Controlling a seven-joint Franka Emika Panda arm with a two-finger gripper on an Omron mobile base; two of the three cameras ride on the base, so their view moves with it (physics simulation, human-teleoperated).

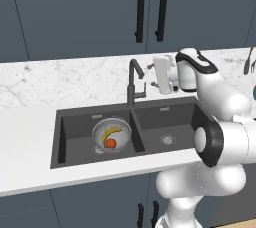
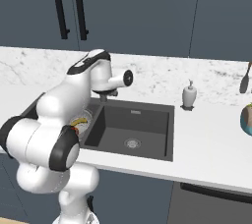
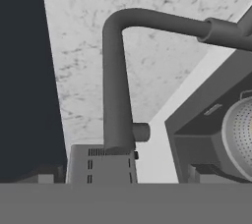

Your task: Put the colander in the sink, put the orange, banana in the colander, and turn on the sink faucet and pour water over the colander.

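Note:
The colander (image 1: 111, 133) sits in the left basin of the dark sink (image 1: 170, 117), with the banana (image 1: 110, 132) and the orange (image 1: 111, 143) inside it. The dark faucet (image 1: 132, 83) stands behind the divider, its spout turned right and its small lever (image 1: 144, 90) low on the right side. I see no water. My gripper (image 1: 150, 76) hovers level with the spout's end, just right of it, fingers apart and holding nothing. In the hand view the bent spout (image 3: 117, 80) comes toward me and reaches the upper right edge; the colander's rim (image 3: 236, 134) is at the right.
A white soap dispenser (image 2: 189, 95) stands on the marble counter (image 1: 30, 117) to the right of the right basin (image 2: 130, 129). A teal bowl (image 2: 246, 120) and a dark utensil (image 2: 244, 78) are at the far right. Dark cabinets (image 1: 75, 12) hang above.

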